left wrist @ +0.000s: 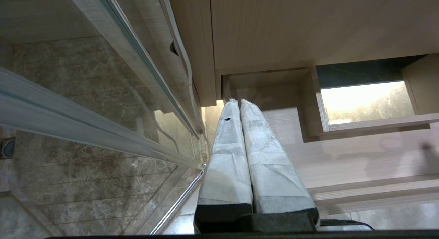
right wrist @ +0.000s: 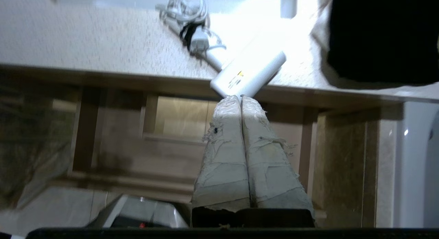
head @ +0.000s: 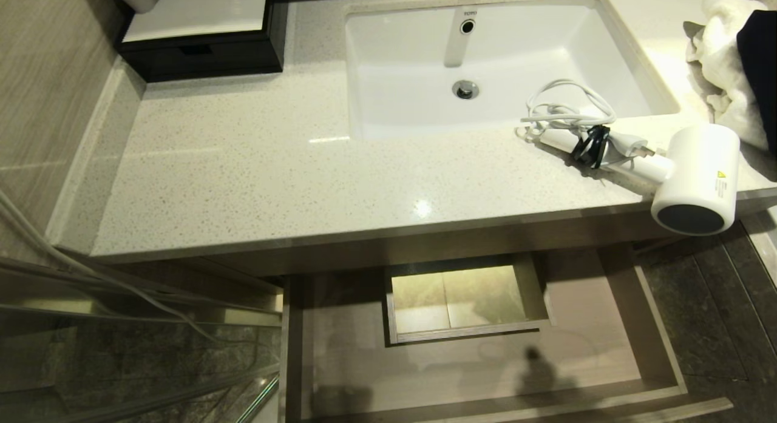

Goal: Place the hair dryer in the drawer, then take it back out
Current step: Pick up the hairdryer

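1. The hair dryer point(head: 697, 179) lies on the desk point(head: 255, 180) at its front edge near the front right corner; its barrel juts out past that edge, dark round end facing forward, yellow label on the side (the same white barrel shows in the right wrist view point(right wrist: 248, 74), tilted across the desk's front edge).
2. Its handle runs back toward the sink point(head: 504, 65); the white cord point(head: 567, 113) is looped in a bundle held by a black tie point(head: 592, 147), part of the loop reaching over the sink's front rim.
3. The drawer point(head: 658, 326) stands pulled out below the desk's front edge, with nothing lying on its wood floor; a boxed rectangular cut-out point(head: 461, 301) sits at its middle back.
4. The right gripper point(right wrist: 241, 99) hangs in front of the desk, below its front edge; its taped jaws are pressed together and hold nothing, their tips seen just under the hair dryer's barrel, though contact cannot be judged.
5. The left gripper point(left wrist: 239, 102) is low beside the drawer's left side, next to a glass panel point(left wrist: 89, 105); its jaws are likewise closed and empty.
6. A white towel point(head: 722, 65) lies at the desk's right rear, and a black box point(head: 200, 53) stands at its left rear corner.
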Tool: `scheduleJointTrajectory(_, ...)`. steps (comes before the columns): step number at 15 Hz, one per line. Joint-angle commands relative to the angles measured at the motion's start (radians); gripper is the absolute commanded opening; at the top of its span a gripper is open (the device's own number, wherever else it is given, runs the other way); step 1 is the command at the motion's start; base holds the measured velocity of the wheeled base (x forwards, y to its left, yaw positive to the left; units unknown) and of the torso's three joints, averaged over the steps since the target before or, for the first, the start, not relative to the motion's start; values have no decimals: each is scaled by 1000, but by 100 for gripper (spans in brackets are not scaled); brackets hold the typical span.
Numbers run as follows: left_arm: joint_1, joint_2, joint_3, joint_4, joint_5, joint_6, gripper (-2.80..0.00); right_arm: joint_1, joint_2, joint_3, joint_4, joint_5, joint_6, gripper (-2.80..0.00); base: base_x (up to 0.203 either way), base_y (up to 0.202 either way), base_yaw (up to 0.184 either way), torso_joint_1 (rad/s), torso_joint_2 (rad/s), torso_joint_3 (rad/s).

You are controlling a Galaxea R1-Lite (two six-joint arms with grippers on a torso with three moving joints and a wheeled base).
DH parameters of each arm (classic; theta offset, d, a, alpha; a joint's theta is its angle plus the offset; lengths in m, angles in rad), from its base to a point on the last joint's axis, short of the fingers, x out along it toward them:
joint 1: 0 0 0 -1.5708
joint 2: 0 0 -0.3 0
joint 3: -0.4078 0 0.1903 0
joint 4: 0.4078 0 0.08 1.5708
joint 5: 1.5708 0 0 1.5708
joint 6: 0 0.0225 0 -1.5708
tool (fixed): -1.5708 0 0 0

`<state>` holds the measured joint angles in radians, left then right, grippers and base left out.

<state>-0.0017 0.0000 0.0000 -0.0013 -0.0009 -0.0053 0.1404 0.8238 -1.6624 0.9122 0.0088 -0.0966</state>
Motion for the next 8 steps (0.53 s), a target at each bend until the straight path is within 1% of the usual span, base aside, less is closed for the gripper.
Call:
scheduleJointTrajectory(1,-1,0,2,0,-1,-1,-280,-12,258,-80,68,27,-3,-280,0,0,0,0,0,0)
scheduleJointTrajectory(2,0,0,0,0,0,-1,-280,-39,285,-86,85,66,-7,-21,0,0,0,0,0,0)
scheduleJointTrajectory(3,0,0,0,0,-1,0,-280,-74,313,-85,102,127,-24,0,0,0,0,0,0,0)
scheduleJointTrajectory(4,0,0,1,0,-1,1,-280,-102,352,-95,118,156,-94,0,0,0,0,0,0,0)
scheduleJointTrajectory(7,0,0,0,0,-1,1,-280,-173,418,-107,153,184,-397,0,0,0,0,0,0,0)
scheduleJointTrajectory(8,0,0,2,0,0,1,-280,-192,450,-116,153,207,-431,0,0,0,0,0,0,0)
